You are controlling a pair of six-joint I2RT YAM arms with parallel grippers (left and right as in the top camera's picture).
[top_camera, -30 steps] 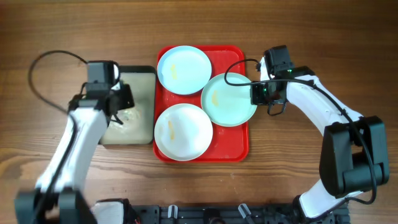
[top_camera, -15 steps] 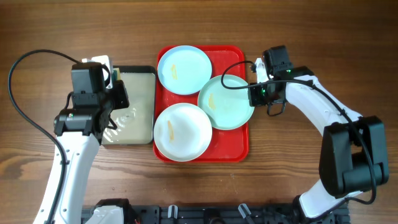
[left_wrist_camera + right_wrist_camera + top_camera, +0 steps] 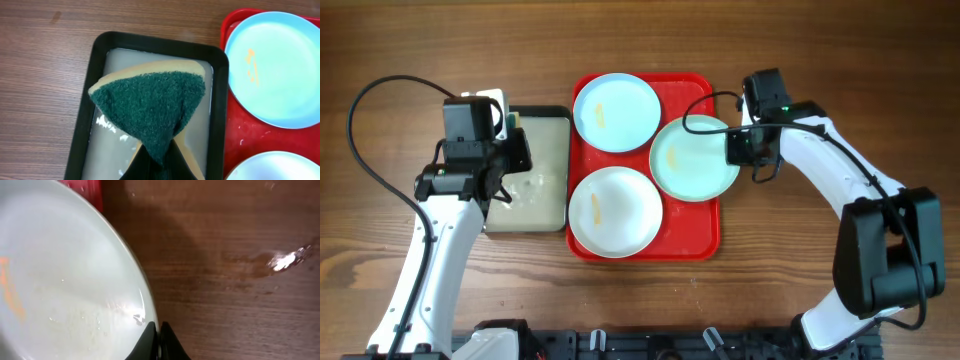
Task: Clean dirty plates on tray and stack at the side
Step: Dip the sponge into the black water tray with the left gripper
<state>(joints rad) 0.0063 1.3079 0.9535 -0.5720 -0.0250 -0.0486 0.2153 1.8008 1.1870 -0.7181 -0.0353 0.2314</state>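
The red tray (image 3: 696,236) holds three pale plates, each with an orange smear: one at the back (image 3: 616,112), one at the front (image 3: 615,212) and one at the right (image 3: 695,158) that overhangs the tray's right edge. My right gripper (image 3: 740,148) is shut on the right plate's rim; in the right wrist view the gripper (image 3: 158,337) pinches the plate (image 3: 65,280) at its edge. My left gripper (image 3: 161,165) is shut on a green-and-yellow sponge (image 3: 152,105), held above the basin (image 3: 85,115).
The black-rimmed basin (image 3: 545,170) of cloudy water sits just left of the tray. A wet patch (image 3: 285,260) shines on the wooden table to the right of the held plate. Cables trail behind both arms.
The right plate slid slightly left, then right, and now hangs over the tray's edge. My left arm has risen from the basin with the sponge.
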